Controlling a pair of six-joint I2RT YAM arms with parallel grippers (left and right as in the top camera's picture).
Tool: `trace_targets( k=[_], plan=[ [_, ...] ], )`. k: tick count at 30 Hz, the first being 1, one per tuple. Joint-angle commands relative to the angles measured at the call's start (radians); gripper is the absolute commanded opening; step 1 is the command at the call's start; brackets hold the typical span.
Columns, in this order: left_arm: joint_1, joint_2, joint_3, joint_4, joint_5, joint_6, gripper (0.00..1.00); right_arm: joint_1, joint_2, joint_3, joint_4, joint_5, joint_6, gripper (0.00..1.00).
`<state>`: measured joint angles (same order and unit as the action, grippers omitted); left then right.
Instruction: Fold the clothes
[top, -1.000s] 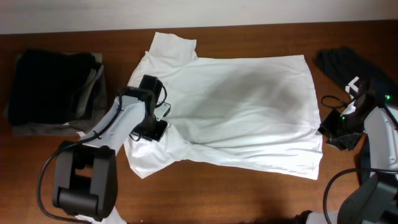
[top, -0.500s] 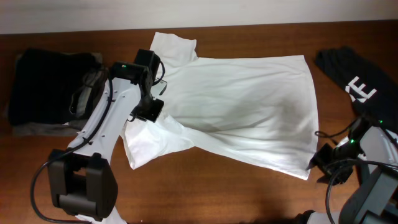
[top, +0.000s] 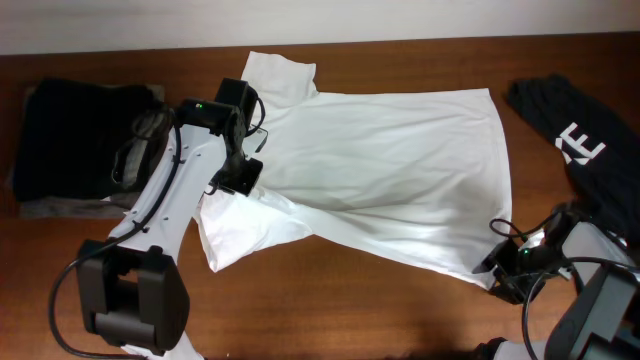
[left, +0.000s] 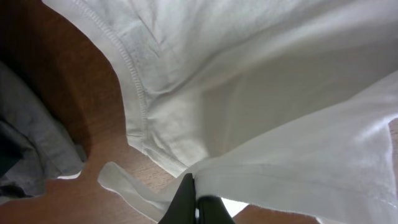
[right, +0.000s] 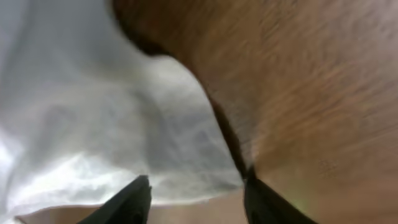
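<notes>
White T-shirt (top: 400, 170) lay spread across the middle of the table (top: 350, 320), lower edge rumpled. Your left gripper (left: 196, 200) was pinched tight on cloth near the sleeve. Your right gripper (right: 198, 180) stood wide, straddling the hem corner. Judged light, limp, apt to drag and bunch. Take hems and corners.

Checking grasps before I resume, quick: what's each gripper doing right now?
Left gripper: jaws closed, pinching the white T-shirt.
Right gripper: jaws open, the shirt's corner between them, holding nothing.
</notes>
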<state>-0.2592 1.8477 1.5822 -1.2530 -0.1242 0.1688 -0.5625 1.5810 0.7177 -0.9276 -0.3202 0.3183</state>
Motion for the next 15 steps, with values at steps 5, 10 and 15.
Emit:
trace_targets(
  k=[5,10,15],
  plan=[
    [0.007,-0.012,0.019,-0.005,-0.011,0.001,0.0,0.0,-0.002,0.019,-0.002,0.063,0.011,0.04],
    [0.006,-0.012,0.019,-0.077,-0.011,0.001,0.0,-0.001,-0.008,0.241,-0.203,0.231,-0.023,0.04],
    [0.005,-0.014,0.019,-0.245,0.029,-0.014,0.0,-0.001,-0.106,0.474,-0.346,0.282,-0.022,0.04]
  ],
)
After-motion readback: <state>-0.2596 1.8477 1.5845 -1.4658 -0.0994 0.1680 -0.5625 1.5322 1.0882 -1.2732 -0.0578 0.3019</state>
